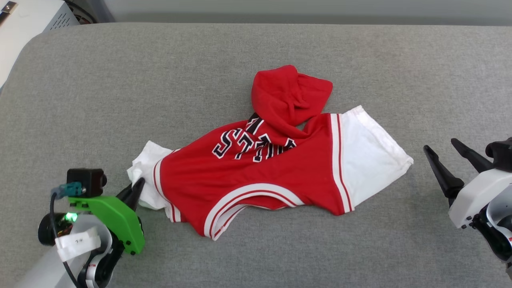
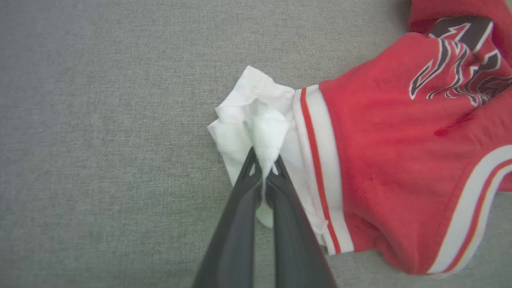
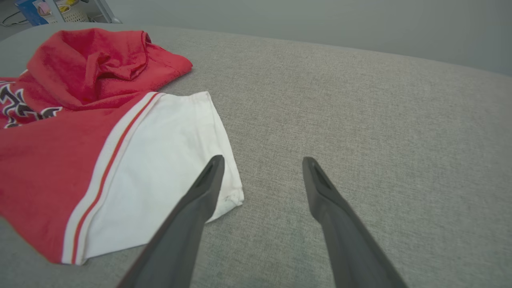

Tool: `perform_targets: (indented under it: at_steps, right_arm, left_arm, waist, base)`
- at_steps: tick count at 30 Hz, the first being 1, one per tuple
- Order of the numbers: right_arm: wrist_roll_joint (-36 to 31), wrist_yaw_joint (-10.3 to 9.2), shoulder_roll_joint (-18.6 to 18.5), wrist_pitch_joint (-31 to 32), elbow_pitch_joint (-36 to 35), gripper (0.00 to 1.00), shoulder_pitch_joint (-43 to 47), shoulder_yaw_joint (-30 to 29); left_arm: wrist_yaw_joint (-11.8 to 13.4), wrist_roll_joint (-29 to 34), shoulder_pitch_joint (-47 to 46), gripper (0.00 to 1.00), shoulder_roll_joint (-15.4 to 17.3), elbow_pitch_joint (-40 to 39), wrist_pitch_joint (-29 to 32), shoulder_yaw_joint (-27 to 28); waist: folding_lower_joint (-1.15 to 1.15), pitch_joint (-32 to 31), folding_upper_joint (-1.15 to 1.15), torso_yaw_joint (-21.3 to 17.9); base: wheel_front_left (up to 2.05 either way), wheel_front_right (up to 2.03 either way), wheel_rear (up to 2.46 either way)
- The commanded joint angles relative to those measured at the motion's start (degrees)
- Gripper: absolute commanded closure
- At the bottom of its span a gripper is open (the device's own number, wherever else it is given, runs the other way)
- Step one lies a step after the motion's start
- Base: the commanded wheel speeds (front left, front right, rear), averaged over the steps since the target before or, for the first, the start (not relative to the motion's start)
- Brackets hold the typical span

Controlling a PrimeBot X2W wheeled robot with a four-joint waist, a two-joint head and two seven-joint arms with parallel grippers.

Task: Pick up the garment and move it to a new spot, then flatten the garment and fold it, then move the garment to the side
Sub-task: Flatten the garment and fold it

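White sleeve [image 2: 256, 120], at nine o'clock of the crumpled shirt [image 1: 260, 176], is pinched between my left jaws, pressed together on it for the lift. The shirt lies mid-surface [image 1: 100, 88]. At three o'clock my right jaws stand spread and empty just beside the other sleeve [image 1: 372, 156], likely to take it next.

You're looking at matt, soft knit cloth in the shirt [image 1: 256, 176], red and white alike. The cover [image 1: 120, 80] under it is coarse grey woven fabric, rough and dull. The fingers [image 2: 236, 232] are smooth dark plastic with a faint sheen. The green bracket [image 1: 116, 218] is glossier plastic.
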Motion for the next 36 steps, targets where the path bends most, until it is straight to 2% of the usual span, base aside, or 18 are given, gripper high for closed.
perform_targets:
  at_steps: [1,7,12,13,14,17,21,27,31,36]
  right_arm:
    - [0.08,-0.03,-0.17,0.14,-0.28,0.0,0.95,-0.51]
    - [-0.34,-0.03,-0.34,1.09,-0.69,0.0,1.44,-1.5]
    - [-0.73,-0.03,-0.6,2.02,-1.34,0.0,1.44,-1.64]
    - [-0.84,-0.03,-0.66,2.14,-1.61,0.0,1.34,-1.51]
    - [-1.04,-0.03,-0.84,2.35,-2.0,0.0,1.15,-1.33]
    - [-1.41,-0.03,-1.55,2.8,-3.48,0.0,0.41,-1.09]
    - [-2.03,-0.03,-3.02,4.4,-6.72,0.0,-1.35,-0.38]
    - [-2.08,-0.03,-6.27,11.29,-12.96,0.0,-6.33,4.61]
    - [0.97,-0.03,-8.58,21.29,-15.36,0.0,-10.94,12.25]
    - [5.4,-0.03,-9.83,34.18,-13.76,0.0,-16.06,19.92]
  left_arm:
    - [1.02,-0.86,1.47,1.0,-0.62,1.1,-1.87,0.94]
    - [3.29,-2.56,4.76,1.0,-2.63,8.42,-7.06,3.47]
    - [2.16,-2.51,5.12,1.0,-4.67,15.22,-9.49,3.04]
    - [2.2,-2.18,5.02,0.12,-4.93,16.33,-9.69,2.74]
    - [2.04,-1.72,4.83,0.0,-5.27,17.36,-10.28,2.42]
    - [2.3,-0.83,4.47,0.0,-6.14,18.92,-13.51,2.87]
    - [4.75,2.28,4.71,0.0,-6.39,17.71,-16.78,4.82]
    - [10.27,11.65,8.03,0.0,-7.83,7.06,-17.36,12.78]
    - [12.77,19.93,11.64,0.0,-10.48,-1.44,-17.37,17.77]
    - [13.58,27.98,13.8,0.0,-14.49,-8.78,-17.38,21.11]
  waist:
    - [0.0,0.12,0.0,0.1]
    - [0.0,0.14,0.0,0.01]
    - [0.0,-0.93,0.0,0.24]
    - [0.0,-1.2,0.0,0.27]
    - [0.0,-1.57,0.0,0.36]
    - [0.0,-2.63,0.0,0.76]
    - [0.0,-3.82,0.0,1.4]
    - [0.0,-3.77,0.0,2.24]
    - [0.0,-2.91,0.0,2.71]
    - [0.0,-1.69,0.0,3.61]
  base:
    - [0.0,0.0,0.0]
    - [0.0,0.0,0.0]
    - [0.0,0.0,0.0]
    - [0.0,0.0,0.0]
    - [0.0,0.0,0.0]
    - [0.0,0.0,0.0]
    - [0.0,0.0,0.0]
    - [0.0,0.0,0.0]
    - [0.0,0.0,0.0]
    - [0.0,0.0,0.0]
